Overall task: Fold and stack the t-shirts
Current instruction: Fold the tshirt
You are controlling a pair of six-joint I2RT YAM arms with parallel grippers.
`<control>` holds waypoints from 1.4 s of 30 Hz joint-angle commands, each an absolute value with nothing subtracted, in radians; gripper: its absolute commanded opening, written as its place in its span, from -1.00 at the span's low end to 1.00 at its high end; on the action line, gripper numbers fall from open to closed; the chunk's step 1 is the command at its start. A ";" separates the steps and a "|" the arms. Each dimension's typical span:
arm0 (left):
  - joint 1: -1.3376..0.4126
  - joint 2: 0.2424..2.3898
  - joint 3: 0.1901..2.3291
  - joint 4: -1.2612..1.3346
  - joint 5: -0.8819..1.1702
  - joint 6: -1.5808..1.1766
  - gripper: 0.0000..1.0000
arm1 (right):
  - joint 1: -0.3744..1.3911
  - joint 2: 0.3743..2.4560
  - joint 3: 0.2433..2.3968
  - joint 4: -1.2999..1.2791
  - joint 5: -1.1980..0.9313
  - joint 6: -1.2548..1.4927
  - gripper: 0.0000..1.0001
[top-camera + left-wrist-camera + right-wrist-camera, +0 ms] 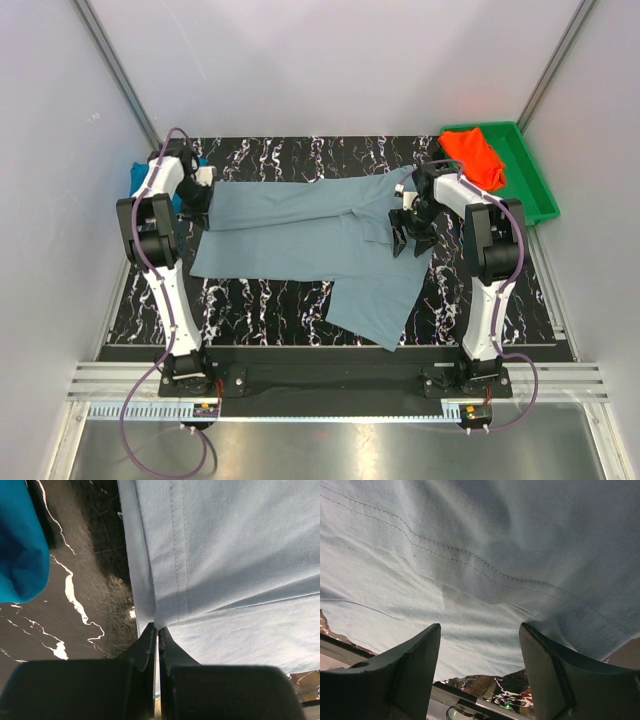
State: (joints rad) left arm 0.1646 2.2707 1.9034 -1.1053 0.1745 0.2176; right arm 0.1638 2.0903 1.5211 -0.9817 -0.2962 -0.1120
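The grey-blue t-shirt (320, 245) lies spread on the black marbled table, partly folded over. My left gripper (202, 200) is at its far left edge, shut on the hem (150, 605) of the grey-blue shirt. My right gripper (408, 238) is open over the shirt's right side; its fingers (415, 655) stand wide apart above the cloth (485, 555). The teal-blue t-shirt (140, 178) sits folded at the far left behind my left arm and shows in the left wrist view (20, 550). The orange-red t-shirt (474, 155) lies in the green tray.
The green plastic tray (530, 175) stands at the far right corner of the table. White walls close in the left, right and back. The table's front edge runs just before the arm bases.
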 commanded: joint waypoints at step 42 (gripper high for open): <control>0.127 2.149 2.045 -1.037 0.364 0.201 0.43 | 0.161 2.002 1.908 -0.973 -0.301 -0.147 0.54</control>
State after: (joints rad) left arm 0.1604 2.0869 1.9957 -1.0828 0.3080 0.2264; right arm 0.1635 1.9972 1.8076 -1.0080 -0.2596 -0.1528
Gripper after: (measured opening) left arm 0.709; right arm 0.768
